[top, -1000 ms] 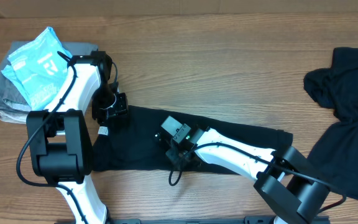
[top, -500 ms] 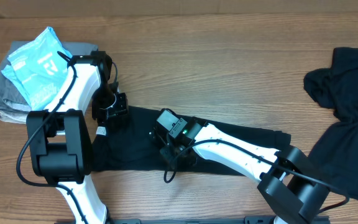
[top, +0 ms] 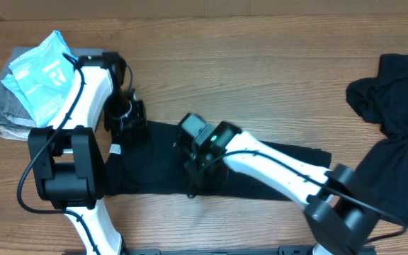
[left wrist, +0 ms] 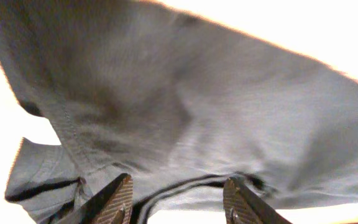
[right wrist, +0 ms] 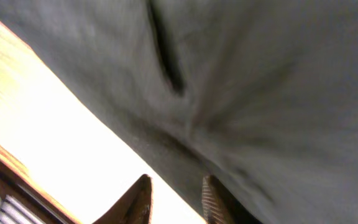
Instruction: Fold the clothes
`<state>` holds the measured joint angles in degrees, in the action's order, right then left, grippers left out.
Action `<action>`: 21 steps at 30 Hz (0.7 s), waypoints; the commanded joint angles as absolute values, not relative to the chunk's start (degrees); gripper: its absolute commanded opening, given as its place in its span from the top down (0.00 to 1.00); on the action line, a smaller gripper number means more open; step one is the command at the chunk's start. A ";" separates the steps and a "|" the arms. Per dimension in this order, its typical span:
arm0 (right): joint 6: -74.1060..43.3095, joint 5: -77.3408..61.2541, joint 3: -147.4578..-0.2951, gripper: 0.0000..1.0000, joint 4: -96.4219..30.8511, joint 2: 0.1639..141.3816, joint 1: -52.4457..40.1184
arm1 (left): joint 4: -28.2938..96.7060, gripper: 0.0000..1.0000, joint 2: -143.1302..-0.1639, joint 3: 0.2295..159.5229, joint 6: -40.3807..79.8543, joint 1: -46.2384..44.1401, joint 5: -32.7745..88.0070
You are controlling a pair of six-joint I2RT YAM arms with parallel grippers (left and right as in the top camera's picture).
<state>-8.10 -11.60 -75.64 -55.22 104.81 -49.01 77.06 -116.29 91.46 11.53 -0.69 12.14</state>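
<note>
Black T-shirt point(top: 147, 164) beneath left tool point(left wrist: 179, 185), half-open and empty; right tool point(right wrist: 176, 183) slightly apart, empty

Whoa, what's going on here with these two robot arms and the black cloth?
Two robot arms are folding a black T-shirt laid in a long strip on the table. The left gripper is at its left end, the right gripper over its middle; both have their fingers apart, so neither is gripping the cloth. A second black T-shirt lies crumpled at the right, and a pile of folded clothes sits at the far left.
</note>
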 commanded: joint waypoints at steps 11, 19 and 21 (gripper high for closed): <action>-15.51 -5.13 -79.48 0.49 -76.47 93.17 -24.08 | 86.80 0.45 -107.13 99.29 10.68 -8.75 14.85; -14.26 -2.96 -75.29 0.42 -79.75 93.17 -6.28 | 82.91 0.49 -107.13 92.05 12.08 -12.49 14.61; -12.99 -2.42 -72.77 0.38 -78.46 93.17 -1.87 | 81.43 0.48 -107.13 91.18 12.49 -12.51 14.68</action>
<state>-14.55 -4.03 -75.88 -79.29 94.35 -6.72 82.65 -107.37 92.53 11.68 -12.32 14.39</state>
